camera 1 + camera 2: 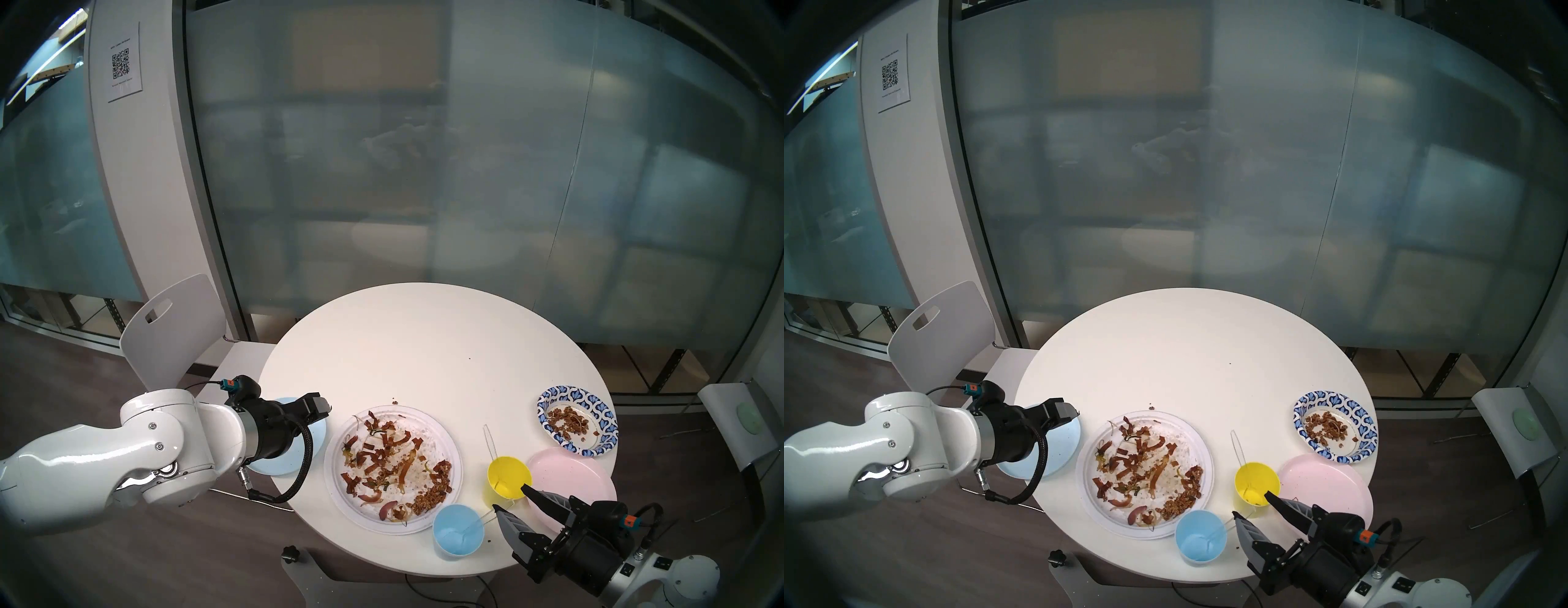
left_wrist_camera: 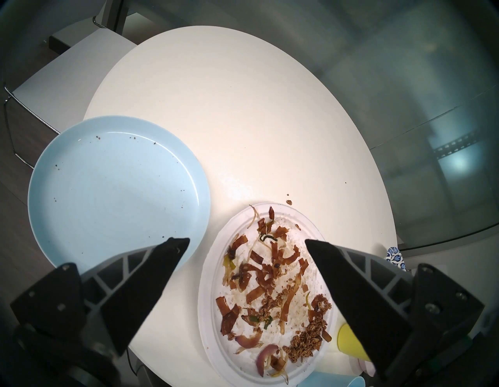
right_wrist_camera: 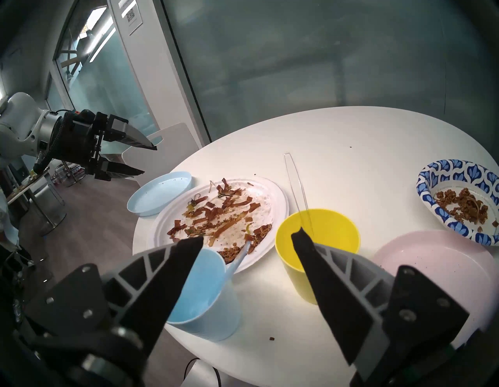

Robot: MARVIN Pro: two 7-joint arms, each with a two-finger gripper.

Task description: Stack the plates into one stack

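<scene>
Plates (image 1: 392,467) unstacked | blue plate (image 2: 118,189) partly hidden from head | both jaws spread, empty

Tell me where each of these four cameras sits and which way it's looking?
Head left: high up, looking down on the round table; both arms show.
Head right: almost the same picture.
Left wrist: above the light blue plate and white plate, left gripper open.
Right wrist: low at the table's edge, behind the yellow cup, right gripper open.
Both wrist views share the white plate.
</scene>
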